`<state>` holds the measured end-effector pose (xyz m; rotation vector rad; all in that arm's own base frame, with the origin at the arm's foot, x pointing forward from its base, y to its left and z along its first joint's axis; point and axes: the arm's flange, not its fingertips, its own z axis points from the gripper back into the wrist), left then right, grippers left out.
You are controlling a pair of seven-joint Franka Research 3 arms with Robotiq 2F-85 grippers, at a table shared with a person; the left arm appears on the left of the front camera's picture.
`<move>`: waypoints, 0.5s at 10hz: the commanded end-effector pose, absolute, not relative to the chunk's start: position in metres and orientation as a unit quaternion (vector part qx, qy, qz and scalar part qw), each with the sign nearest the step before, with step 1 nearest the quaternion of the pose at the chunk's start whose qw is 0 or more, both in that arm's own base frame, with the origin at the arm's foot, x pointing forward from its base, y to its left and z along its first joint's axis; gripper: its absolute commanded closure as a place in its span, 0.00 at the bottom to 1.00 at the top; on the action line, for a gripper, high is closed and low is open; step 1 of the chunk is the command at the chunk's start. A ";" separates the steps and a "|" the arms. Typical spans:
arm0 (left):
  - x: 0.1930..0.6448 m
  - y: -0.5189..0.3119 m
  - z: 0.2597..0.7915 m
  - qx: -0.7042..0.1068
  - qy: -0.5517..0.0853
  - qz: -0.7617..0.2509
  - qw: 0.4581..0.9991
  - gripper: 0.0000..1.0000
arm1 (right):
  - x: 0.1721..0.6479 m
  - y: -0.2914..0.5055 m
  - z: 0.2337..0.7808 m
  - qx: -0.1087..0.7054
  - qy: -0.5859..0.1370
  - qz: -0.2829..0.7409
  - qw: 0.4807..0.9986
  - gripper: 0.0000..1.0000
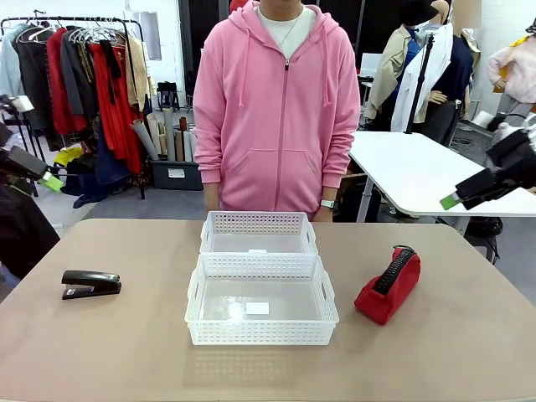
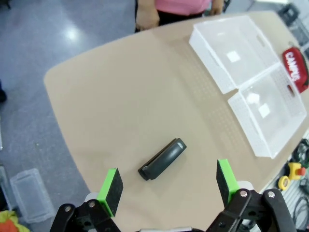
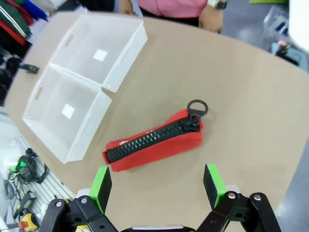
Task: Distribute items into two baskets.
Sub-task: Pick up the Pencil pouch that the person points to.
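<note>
Table: the tan tabletop (image 1: pixel 469 352) is shared with a person in a pink hoodie (image 1: pixel 276 109), who stands at the far edge with hands well apart from the items.
Baskets: the near basket (image 1: pixel 261 333) and the far basket (image 1: pixel 260 223) sit touching, one behind the other in the middle. Neither holds an item yet.
Stapler: the stapler (image 1: pixel 90 283) lies flat on the robot's left of the baskets, well apart from them.
Pouch: the red pouch (image 1: pixel 389 285) lies zipper up on the robot's right, near the near basket but not touching it.
Nearer arm: take the stapler with the left arm and the pouch with the right. Each arm hangs over its own item.
Left claw: the left gripper (image 2: pixel 169 180) has its jaws spread wide and its green pads bare. It holds and touches nothing.
Stapler axis: in the left wrist view the stapler lies just ahead of the gap between the pads, with its long axis diagonal to the line from pad to pad. You likely need to roll the wrist so the jaws close across its narrow width.
Right claw: the right gripper (image 3: pixel 157 184) is also fully spread and empty, clear of the table.
Pouch axis: in the right wrist view the pouch lies just ahead of the pads, with its length nearly along the line joining them. Judge a larger roll here before you descend.
</note>
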<state>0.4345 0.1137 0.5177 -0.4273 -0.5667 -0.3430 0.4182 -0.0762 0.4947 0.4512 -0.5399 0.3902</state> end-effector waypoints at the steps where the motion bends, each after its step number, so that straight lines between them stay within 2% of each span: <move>1: 0.436 0.130 0.522 -0.234 -0.287 -0.152 0.916 0.00 | 0.409 -0.101 0.498 0.255 -0.283 0.192 0.904 0.00; 5: 0.430 0.146 0.525 -0.248 -0.306 -0.155 0.906 0.00 | 0.396 -0.136 0.493 0.298 -0.303 0.159 0.891 0.00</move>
